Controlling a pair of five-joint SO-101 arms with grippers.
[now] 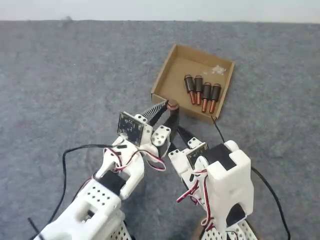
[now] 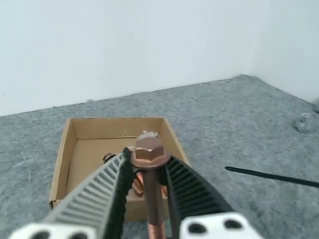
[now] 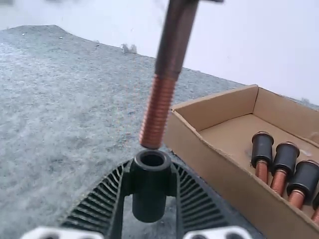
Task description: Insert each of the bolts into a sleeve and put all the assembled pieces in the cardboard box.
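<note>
While your left tool (image 2: pixel 147 159) is clamped on the copper hex-head bolt (image 2: pixel 148 153), upright with its threads down, your right tool (image 3: pixel 150 172) grips the black cylindrical sleeve (image 3: pixel 148 196) bore-up beneath it. The bolt tip hangs just above the bore, slightly off centre and not yet in. The brown cardboard box (image 1: pixel 165 70), holding four assembled pieces (image 1: pixel 206 92), sits just beyond on the grey desk (image 1: pixel 60 75).
</note>
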